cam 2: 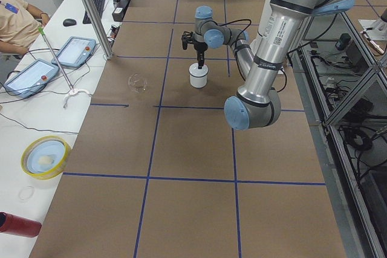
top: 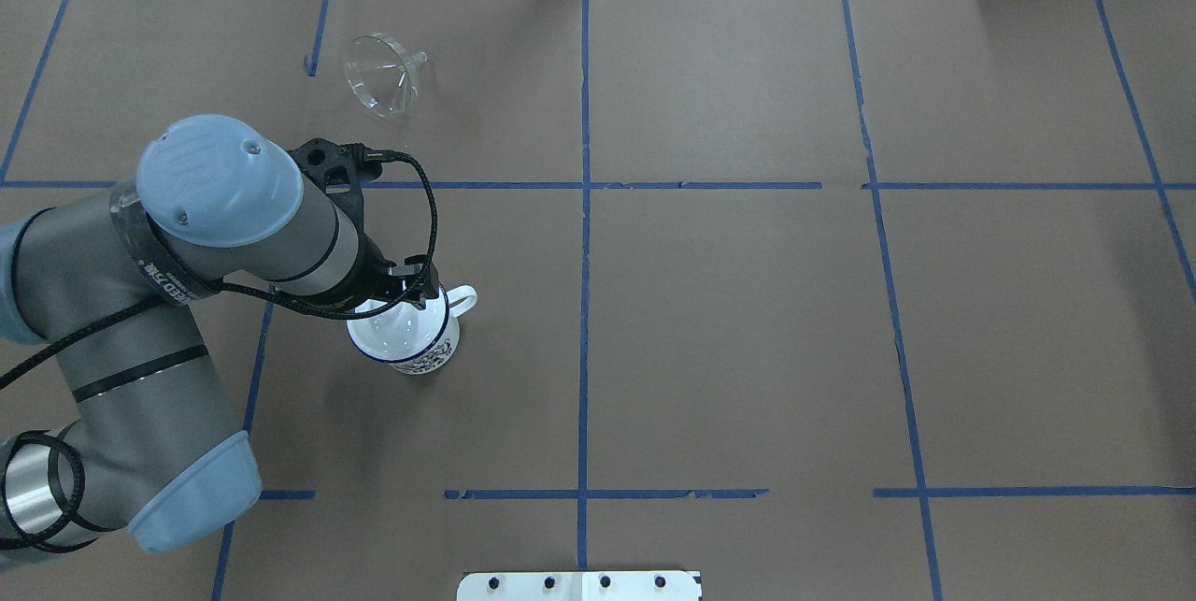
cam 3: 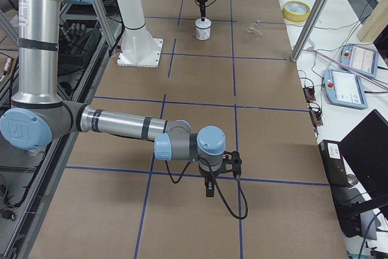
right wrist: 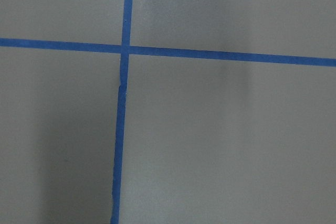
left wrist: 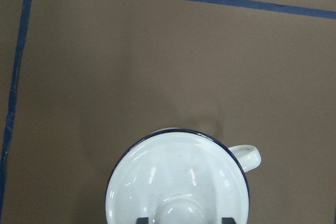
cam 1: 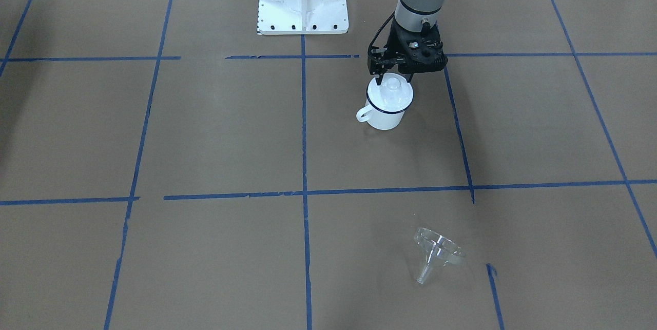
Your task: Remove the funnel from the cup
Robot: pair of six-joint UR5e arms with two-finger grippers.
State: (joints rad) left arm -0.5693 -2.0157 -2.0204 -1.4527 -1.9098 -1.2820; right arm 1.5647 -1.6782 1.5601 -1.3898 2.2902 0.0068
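Your left claw hangs open over the white round knobbed lid on the white blue-rimmed metal mug, while the clear plastic funnel, likely light, hard and slippery, lies tipped over, well apart at the mug's twelve o'clock from overhead, so pinch its rim.

The front camera is looking steeply down from across the table, the overhead one from the opposite side. Both are catching the cup and funnel. Side cameras are gazing along the table from its ends, far off. The left wrist camera is hanging close over the cup, the right close over tape.
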